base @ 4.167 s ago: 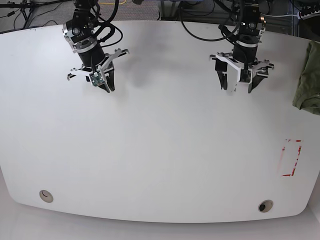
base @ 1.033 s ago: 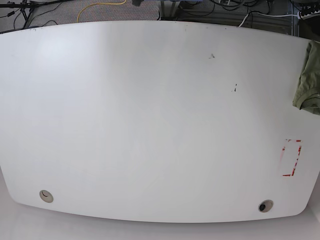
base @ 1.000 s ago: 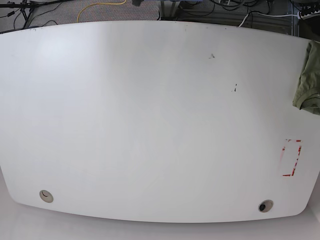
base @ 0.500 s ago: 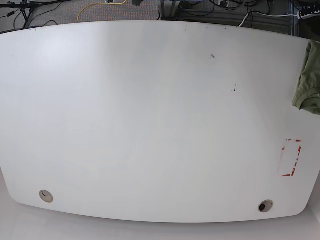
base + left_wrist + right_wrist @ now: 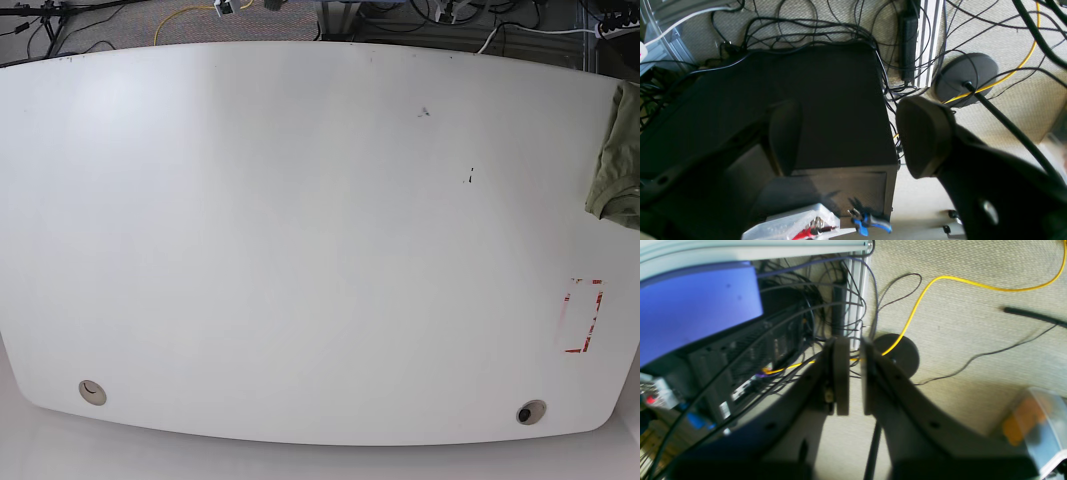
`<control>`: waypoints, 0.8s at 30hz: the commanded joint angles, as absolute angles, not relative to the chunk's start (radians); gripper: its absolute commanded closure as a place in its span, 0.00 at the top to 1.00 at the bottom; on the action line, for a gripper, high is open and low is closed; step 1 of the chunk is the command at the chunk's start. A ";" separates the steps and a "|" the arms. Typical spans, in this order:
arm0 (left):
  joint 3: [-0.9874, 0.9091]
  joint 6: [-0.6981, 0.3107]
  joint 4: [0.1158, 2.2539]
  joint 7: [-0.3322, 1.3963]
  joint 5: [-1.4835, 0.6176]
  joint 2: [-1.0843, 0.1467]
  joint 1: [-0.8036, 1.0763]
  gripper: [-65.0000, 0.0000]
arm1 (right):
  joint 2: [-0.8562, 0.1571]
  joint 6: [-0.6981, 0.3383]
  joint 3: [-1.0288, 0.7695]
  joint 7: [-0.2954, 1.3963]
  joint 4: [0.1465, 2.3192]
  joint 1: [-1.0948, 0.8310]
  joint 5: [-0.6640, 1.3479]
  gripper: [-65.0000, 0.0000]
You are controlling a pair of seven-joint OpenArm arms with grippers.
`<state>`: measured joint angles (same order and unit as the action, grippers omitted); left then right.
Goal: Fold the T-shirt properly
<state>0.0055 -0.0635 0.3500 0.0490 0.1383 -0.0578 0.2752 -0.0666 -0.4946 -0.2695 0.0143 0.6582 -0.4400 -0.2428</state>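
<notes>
The T-shirt [image 5: 618, 160] lies bunched, cut off by the picture's right edge.

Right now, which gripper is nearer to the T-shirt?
Likely left, not certain. The T-shirt lies at the table edge on the left arm's side. The left gripper and right gripper are both off the table above floor cables, shirt out of their views.
</notes>
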 commanded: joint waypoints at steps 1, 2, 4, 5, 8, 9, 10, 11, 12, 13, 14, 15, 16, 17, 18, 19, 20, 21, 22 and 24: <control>0.005 -0.062 0.315 0.044 0.139 -0.059 0.255 0.68 | -0.071 -0.469 -0.272 0.008 0.622 -0.420 -0.272 0.08; 0.005 -0.062 0.306 0.044 0.139 -0.059 0.248 0.68 | -0.070 -0.464 -0.272 0.008 0.615 -0.412 -0.278 0.08; 0.005 -0.062 0.292 0.044 0.139 -0.059 0.232 0.68 | -0.070 -0.455 -0.272 0.008 0.591 -0.398 -0.286 0.09; 0.005 -0.061 0.283 0.044 0.139 -0.059 0.222 0.68 | -0.070 -0.447 -0.272 0.008 0.576 -0.387 -0.286 0.09; 0.005 -0.061 0.254 0.045 0.139 -0.059 0.196 0.68 | -0.070 -0.432 -0.272 0.008 0.530 -0.357 -0.288 0.09; 0.005 -0.061 0.239 0.045 0.139 -0.059 0.186 0.68 | -0.070 -0.427 -0.272 0.008 0.513 -0.346 -0.291 0.09; 0.004 -0.061 0.226 0.045 0.139 -0.059 0.177 0.68 | -0.070 -0.423 -0.272 0.008 0.499 -0.335 -0.292 0.09; 0.002 -0.061 0.209 0.045 0.139 -0.059 0.165 0.68 | -0.071 -0.417 -0.272 0.008 0.486 -0.325 -0.294 0.09; 0.002 -0.061 0.197 0.045 0.139 -0.059 0.157 0.68 | -0.071 -0.412 -0.272 0.008 0.478 -0.317 -0.294 0.09; 0.002 -0.061 0.183 0.045 0.139 -0.059 0.148 0.68 | -0.071 -0.406 -0.272 0.008 0.466 -0.308 -0.294 0.09; 0.002 -0.061 0.173 0.045 0.139 -0.059 0.140 0.68 | -0.071 -0.403 -0.272 0.008 0.458 -0.302 -0.294 0.09; 0.002 -0.059 0.165 0.045 0.139 -0.059 0.133 0.68 | -0.071 -0.397 -0.272 0.008 0.447 -0.294 -0.294 0.09; 0.001 -0.059 0.157 0.045 0.139 -0.058 0.127 0.68 | -0.071 -0.390 -0.272 0.008 0.437 -0.286 -0.294 0.09; 0.001 -0.059 0.154 0.045 0.139 -0.058 0.124 0.68 | -0.073 -0.387 -0.272 0.008 0.430 -0.280 -0.294 0.09; 0.001 -0.059 0.151 0.045 0.139 -0.058 0.119 0.68 | -0.074 -0.380 -0.272 0.008 0.415 -0.268 -0.294 0.09; 0.001 -0.059 0.150 0.047 0.139 -0.058 0.117 0.68 | -0.074 -0.372 -0.272 0.008 0.404 -0.259 -0.294 0.09; 0.001 -0.059 0.150 0.048 0.139 -0.058 0.116 0.68 | -0.076 -0.366 -0.272 0.008 0.394 -0.252 -0.294 0.09; 0.001 -0.059 0.150 0.048 0.139 -0.056 0.113 0.68 | -0.076 -0.358 -0.272 0.008 0.381 -0.243 -0.294 0.09; 0.001 -0.058 0.150 0.048 0.139 -0.054 0.111 0.68 | -0.076 -0.354 -0.272 0.008 0.374 -0.237 -0.294 0.09; 0.001 -0.058 0.150 0.048 0.139 -0.045 0.111 0.68 | -0.076 -0.344 -0.272 0.008 0.355 -0.222 -0.294 0.09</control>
